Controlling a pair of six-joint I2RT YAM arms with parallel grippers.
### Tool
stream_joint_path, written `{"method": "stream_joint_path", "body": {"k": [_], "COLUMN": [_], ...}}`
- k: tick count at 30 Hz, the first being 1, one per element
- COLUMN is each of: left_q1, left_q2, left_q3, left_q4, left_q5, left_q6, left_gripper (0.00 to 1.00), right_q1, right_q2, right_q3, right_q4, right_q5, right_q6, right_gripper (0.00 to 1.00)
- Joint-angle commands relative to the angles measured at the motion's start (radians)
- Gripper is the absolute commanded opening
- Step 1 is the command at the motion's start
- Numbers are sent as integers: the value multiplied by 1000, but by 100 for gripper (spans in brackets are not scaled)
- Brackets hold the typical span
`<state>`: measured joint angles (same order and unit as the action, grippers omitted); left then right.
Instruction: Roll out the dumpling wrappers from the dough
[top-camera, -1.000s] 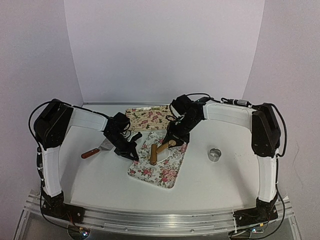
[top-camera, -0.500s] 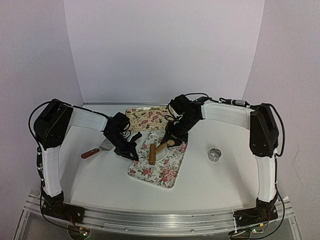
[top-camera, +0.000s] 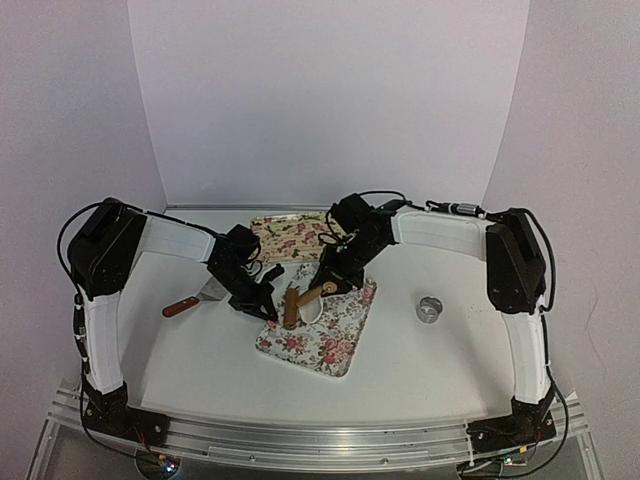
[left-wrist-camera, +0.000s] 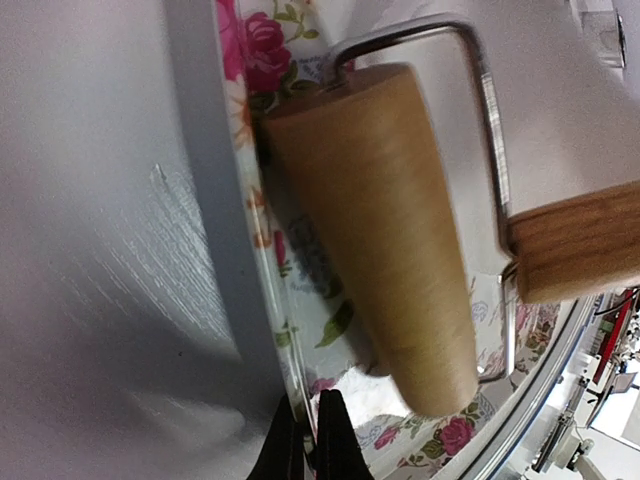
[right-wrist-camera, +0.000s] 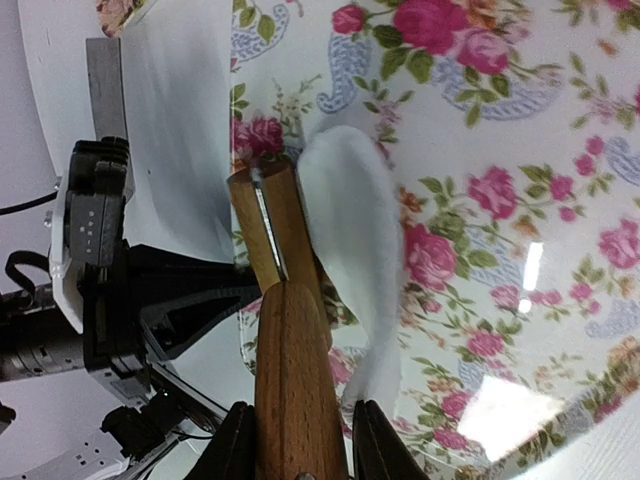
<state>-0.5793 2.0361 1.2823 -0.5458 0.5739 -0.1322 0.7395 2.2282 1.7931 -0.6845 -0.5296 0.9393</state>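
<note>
A wooden rolling pin (top-camera: 292, 306) lies across the near flowered tray (top-camera: 330, 345). Its barrel presses on the left edge of a flattened white dough patch (right-wrist-camera: 350, 220), which also shows in the top view (top-camera: 311, 311). My right gripper (right-wrist-camera: 300, 445) is shut on the pin's wooden handle (right-wrist-camera: 292, 380) and shows in the top view (top-camera: 331, 282). My left gripper (left-wrist-camera: 310, 440) is shut on the tray's left rim (left-wrist-camera: 262, 290) and shows in the top view (top-camera: 262, 300). In the left wrist view the barrel (left-wrist-camera: 380, 230) is close above a bit of dough (left-wrist-camera: 365, 400).
A second flowered tray (top-camera: 292, 236) lies at the back. A metal scraper with a wooden handle (top-camera: 193, 300) lies left of my left gripper. A small shiny metal ring (top-camera: 430, 309) stands to the right of the tray.
My right gripper has pushed the rolling pin to the left across the tray, over the dough. My left gripper has stayed on the tray rim.
</note>
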Motion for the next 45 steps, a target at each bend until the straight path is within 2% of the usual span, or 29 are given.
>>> {"method": "stream_joint_path", "body": {"k": [1, 6, 9, 15, 18, 25, 31, 39, 45], "left_q1": [-13, -11, -9, 4, 6, 7, 7, 7, 7], "left_q2": [43, 36, 29, 17, 13, 1, -7, -14, -12], "left_q3": [-10, -14, -16, -15, -18, -30, -39, -44, -44], "left_q4": [-3, -2, -3, 0, 4, 10, 12, 13, 15], "left_q5": [-51, -57, -66, -65, -64, -64, -63, -63, -57], "left_q6": [11, 9, 2, -13, -15, -17, -18, -18, -16], "left_gripper": [0, 0, 0, 0, 0, 0, 0, 0, 0], "right_q1": [2, 3, 13, 56, 73, 77, 74, 28, -11], "right_q2": [238, 220, 180, 62, -19, -201, -291, -348, -308], "right_q3": [-157, -129, -54, 172, 211, 129, 84, 11, -43], "right_q4": [-390, -388, -388, -380, -368, -340, -260, -229, -225], "right_q5": [373, 369, 351, 178, 119, 129, 125, 142, 155], "right_q6": [30, 6, -49, -146, -141, -98, -52, -39, -67], "right_gripper": [0, 0, 0, 0, 0, 0, 0, 0, 0]}}
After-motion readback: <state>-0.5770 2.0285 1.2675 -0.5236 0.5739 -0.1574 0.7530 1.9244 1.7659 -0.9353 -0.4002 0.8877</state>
